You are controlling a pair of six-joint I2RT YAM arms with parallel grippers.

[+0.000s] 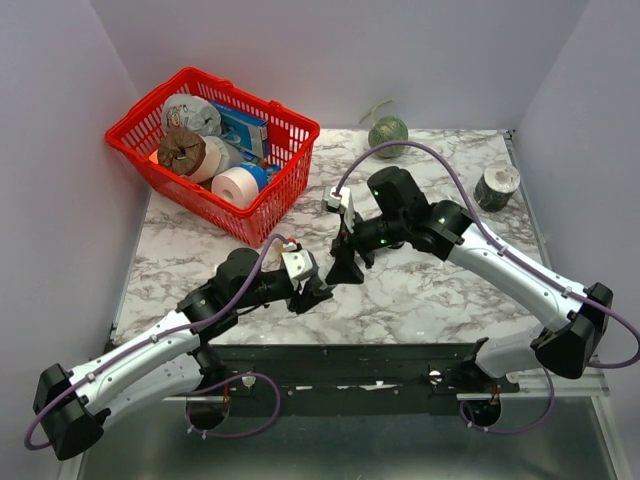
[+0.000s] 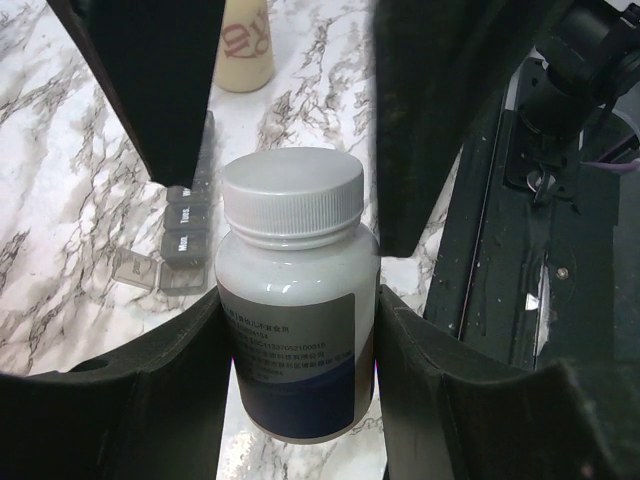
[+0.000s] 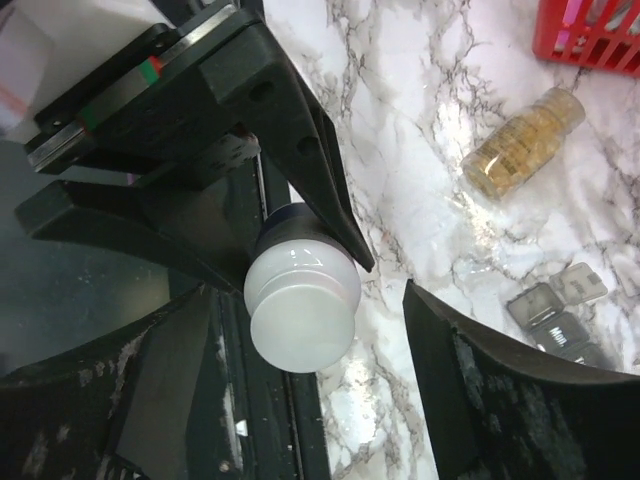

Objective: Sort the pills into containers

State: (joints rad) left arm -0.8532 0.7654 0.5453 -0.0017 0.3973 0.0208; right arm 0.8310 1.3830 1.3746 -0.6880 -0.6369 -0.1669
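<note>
My left gripper (image 2: 298,335) is shut on a small white bottle (image 2: 295,300) with a white cap and holds it above the table. My right gripper (image 3: 308,298) is open, with its fingers on either side of the white cap (image 3: 300,312). The two grippers meet at the table's middle in the top view, left (image 1: 312,290) and right (image 1: 346,264). The clear vial of tan pills (image 3: 522,142) lies on the marble. The dark-grey compartment strip (image 2: 186,232) lies beside it with an end lid open, and also shows in the right wrist view (image 3: 558,312). Both are hidden in the top view.
A red wire basket (image 1: 260,215) of rolls and boxes stands at the back left. A beige nozzle bottle (image 2: 246,45) stands beyond the strip. A green ball (image 1: 388,132) and a small grey roll (image 1: 497,185) sit at the back right. The table's black front rail (image 1: 350,362) is just below the grippers.
</note>
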